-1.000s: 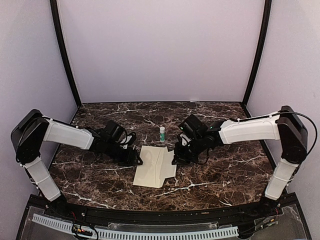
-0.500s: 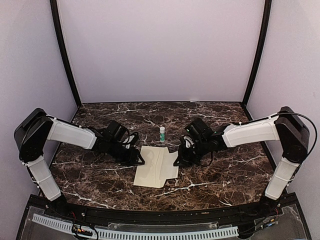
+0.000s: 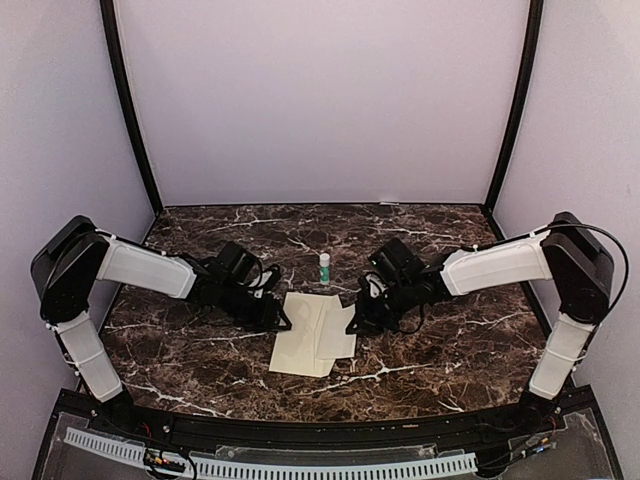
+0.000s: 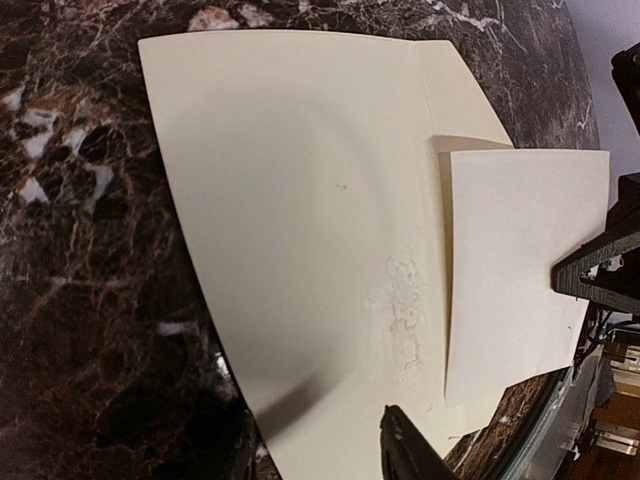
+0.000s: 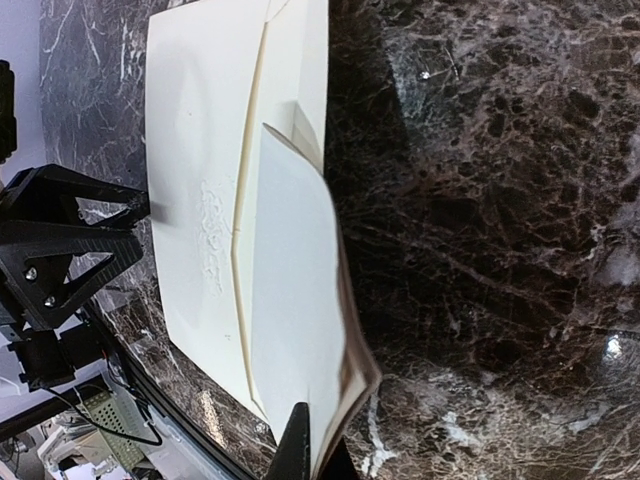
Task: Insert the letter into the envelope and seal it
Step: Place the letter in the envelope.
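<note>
The cream envelope [image 3: 303, 338] lies flat in the middle of the table, with its opening towards the right. It fills the left wrist view [image 4: 300, 220] and shows in the right wrist view [image 5: 195, 170]. The folded letter [image 3: 340, 328] lies over the envelope's right part, and its far end is not tucked in; its dark border shows at the fold. It also shows in the left wrist view [image 4: 515, 280]. My right gripper [image 3: 356, 321] is shut on the letter's right edge [image 5: 320, 455]. My left gripper [image 3: 279, 319] is open over the envelope's left edge [image 4: 318, 455], one fingertip [image 4: 402, 445] above the paper.
A small glue stick [image 3: 324, 268] with a green band stands upright just behind the envelope. Dark marble table [image 3: 450, 340] extends to either side. A black rail [image 3: 300, 430] runs along the near edge. Lilac walls enclose the back and sides.
My right gripper has shifted a little right and down with the letter, which now lies flatter over the envelope. My left gripper has edged slightly right.
</note>
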Robot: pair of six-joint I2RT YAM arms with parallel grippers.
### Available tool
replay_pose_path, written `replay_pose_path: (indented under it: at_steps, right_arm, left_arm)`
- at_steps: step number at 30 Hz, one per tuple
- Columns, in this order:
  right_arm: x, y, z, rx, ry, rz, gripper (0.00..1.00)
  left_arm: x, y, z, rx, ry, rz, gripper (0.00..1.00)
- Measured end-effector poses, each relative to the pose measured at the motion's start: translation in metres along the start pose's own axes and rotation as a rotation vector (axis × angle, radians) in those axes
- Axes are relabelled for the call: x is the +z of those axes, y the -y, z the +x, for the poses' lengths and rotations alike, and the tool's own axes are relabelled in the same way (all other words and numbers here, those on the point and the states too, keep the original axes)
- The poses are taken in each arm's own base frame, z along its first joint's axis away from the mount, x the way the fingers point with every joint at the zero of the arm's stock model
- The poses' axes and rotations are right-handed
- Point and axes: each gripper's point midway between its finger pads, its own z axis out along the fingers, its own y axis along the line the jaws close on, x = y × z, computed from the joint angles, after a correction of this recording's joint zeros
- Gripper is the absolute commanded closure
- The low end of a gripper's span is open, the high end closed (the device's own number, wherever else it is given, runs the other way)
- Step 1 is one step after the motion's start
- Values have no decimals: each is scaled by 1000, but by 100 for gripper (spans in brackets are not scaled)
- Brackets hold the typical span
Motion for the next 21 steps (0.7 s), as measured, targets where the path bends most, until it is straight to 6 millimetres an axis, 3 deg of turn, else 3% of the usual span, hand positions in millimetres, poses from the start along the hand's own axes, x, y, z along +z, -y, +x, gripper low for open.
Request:
replay_pose_path:
  at_steps: [14, 21]
  right_arm:
    - [17, 13, 4, 14, -39, 23, 100]
    - [22, 7, -1, 2, -41, 8, 100]
  left_arm:
    - [3, 5, 3, 24, -14, 2, 59]
    - [3, 5, 3, 31, -16, 2, 60]
